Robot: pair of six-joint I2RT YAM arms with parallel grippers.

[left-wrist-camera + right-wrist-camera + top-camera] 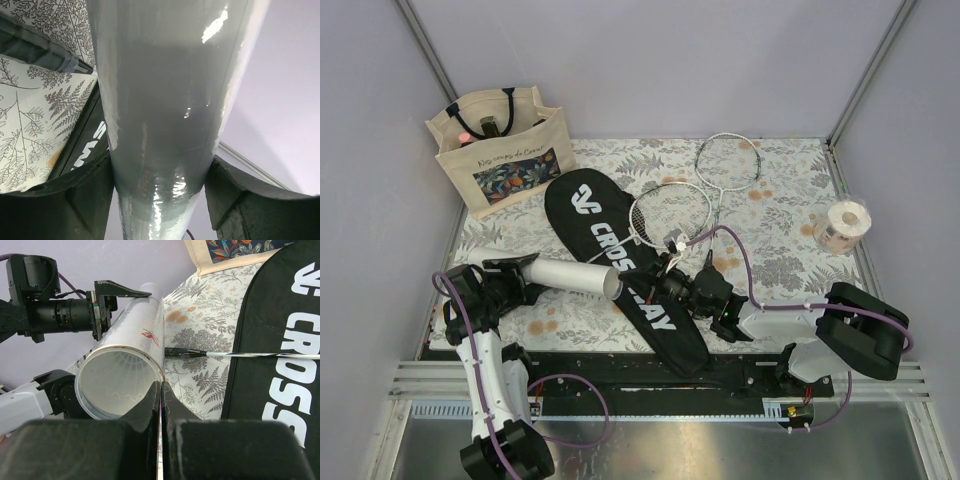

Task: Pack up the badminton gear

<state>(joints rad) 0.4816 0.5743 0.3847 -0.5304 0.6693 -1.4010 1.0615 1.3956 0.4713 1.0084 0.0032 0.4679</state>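
Fern-print cloth is covering the bench [780, 200], pale walls all round, tote bag [500, 160] sitting at the far-L corner. L fingers [80, 200] are clamping the white tube [570, 275] approx mid-body, one each side, standing fairly wide since the tube is fat. Tube is sitting front-L on the bench, open mouth pointing twd the R arm and reaching the edge of the black CROSSWAY cover [610, 235]. It looks lifted off the cloth, tho can't tell for sure. R fingers [135, 440] are pressing fully together right in front of that mouth; a thin pale sliver is showing in the seam, can't tell what. One racket [670, 210] is lying by the cover's R side, 2nd racket [730, 160] further back, only the 2nd outside it. A thin racket shaft [250, 355] is crossing the cover.

Prob. step in hand: holding the tube steady for the R fingers to work at its mouth. To do it well:
- Hold it level so nothing is sliding out the open end.
- Add no extra squeeze; the glossy thin wall could be slipping or denting.
- Swing clear of that shaft.
- Keep the R fingers lined up with the mouth.
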